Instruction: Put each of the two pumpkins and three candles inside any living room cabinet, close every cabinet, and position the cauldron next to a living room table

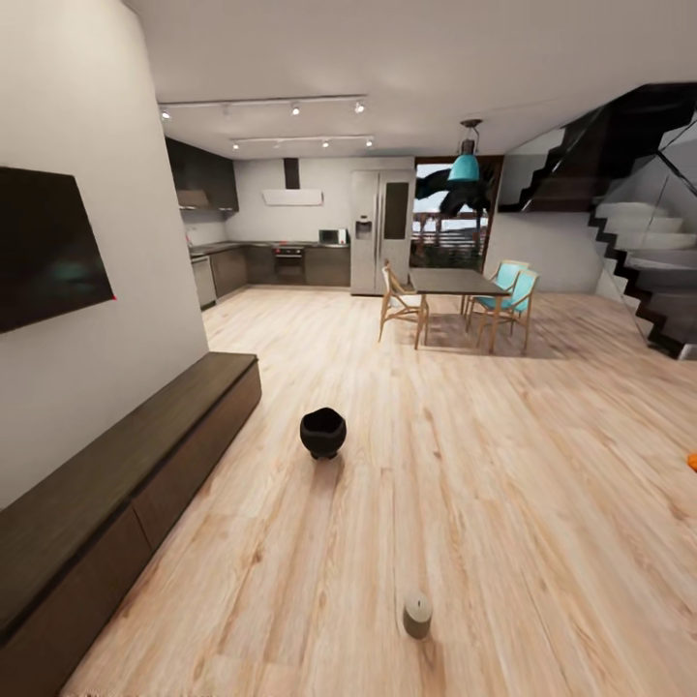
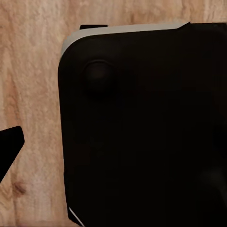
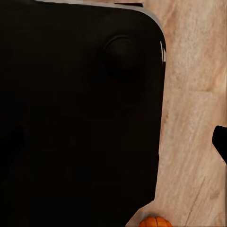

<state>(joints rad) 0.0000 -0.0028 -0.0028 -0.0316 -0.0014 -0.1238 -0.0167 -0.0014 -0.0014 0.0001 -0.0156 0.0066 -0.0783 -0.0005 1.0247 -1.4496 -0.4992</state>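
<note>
The black cauldron point(image 1: 322, 432) stands on the wooden floor in the middle of the room, a short way out from the cabinet point(image 1: 145, 455). This long, low dark-brown cabinet runs along the left wall with its fronts shut. One olive-beige candle point(image 1: 417, 616) stands upright on the floor close in front of me. An orange sliver of a pumpkin point(image 1: 692, 462) shows at the right edge. In the right wrist view a pumpkin point(image 3: 155, 222) lies on the floor beside my black base point(image 3: 80, 113). A dark tip point(image 2: 9, 149) pokes into the left wrist view, and a similar dark tip point(image 3: 221, 142) shows in the right wrist view.
A dining table point(image 1: 455, 282) with chairs stands at the far end, before the kitchen. A TV point(image 1: 44, 247) hangs on the left wall above the cabinet. Stairs point(image 1: 649, 261) rise at the right. Open wooden floor lies between me and the cauldron.
</note>
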